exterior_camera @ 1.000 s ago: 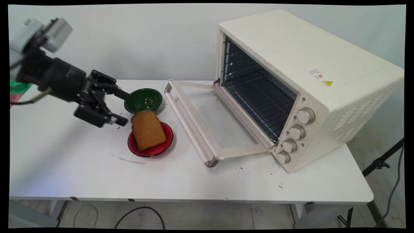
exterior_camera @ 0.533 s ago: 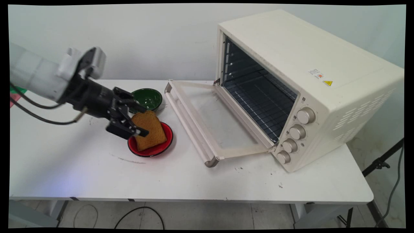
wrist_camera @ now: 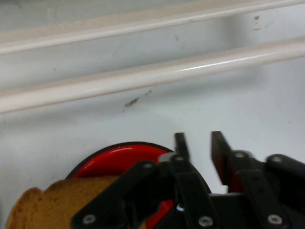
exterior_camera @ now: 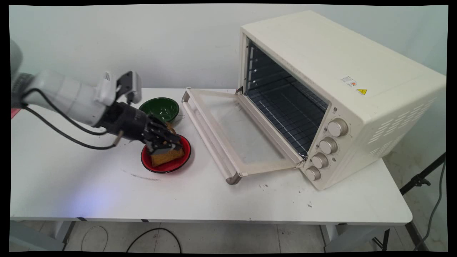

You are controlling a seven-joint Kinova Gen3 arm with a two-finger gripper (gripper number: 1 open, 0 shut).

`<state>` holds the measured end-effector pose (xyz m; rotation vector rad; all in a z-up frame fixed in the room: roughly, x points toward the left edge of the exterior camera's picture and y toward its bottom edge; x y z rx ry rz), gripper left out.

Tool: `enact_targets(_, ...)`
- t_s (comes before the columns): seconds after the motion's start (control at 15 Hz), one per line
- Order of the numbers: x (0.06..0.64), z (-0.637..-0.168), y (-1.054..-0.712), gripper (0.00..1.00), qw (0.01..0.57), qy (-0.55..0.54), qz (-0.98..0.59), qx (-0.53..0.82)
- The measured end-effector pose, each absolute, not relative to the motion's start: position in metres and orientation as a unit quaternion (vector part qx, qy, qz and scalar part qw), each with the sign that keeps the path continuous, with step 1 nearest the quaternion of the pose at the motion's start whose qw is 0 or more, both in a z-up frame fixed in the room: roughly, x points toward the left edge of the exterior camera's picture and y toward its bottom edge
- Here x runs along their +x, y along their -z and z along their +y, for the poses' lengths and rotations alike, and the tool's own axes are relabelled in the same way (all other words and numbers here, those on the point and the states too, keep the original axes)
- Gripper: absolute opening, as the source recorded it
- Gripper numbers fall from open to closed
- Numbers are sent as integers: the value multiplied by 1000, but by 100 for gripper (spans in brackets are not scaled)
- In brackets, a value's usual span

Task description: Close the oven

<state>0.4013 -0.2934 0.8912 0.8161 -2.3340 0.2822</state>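
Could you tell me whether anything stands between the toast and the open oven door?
Nothing visible does: only table lies between the toast, on its red plate, and the door. The gripper is over the toast itself.

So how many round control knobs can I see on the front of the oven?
4. They run in a slanted column on the oven front panel, right of the open door: top knob, second knob, third knob, bottom knob. None looks hidden.
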Motion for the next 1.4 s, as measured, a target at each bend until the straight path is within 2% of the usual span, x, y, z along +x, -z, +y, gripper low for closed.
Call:
enact_targets(0.87,357,-331,-829,0,309,-122,-875,352)
enact_targets(1.4,336,-348,-815,0,316,-130,-864,369)
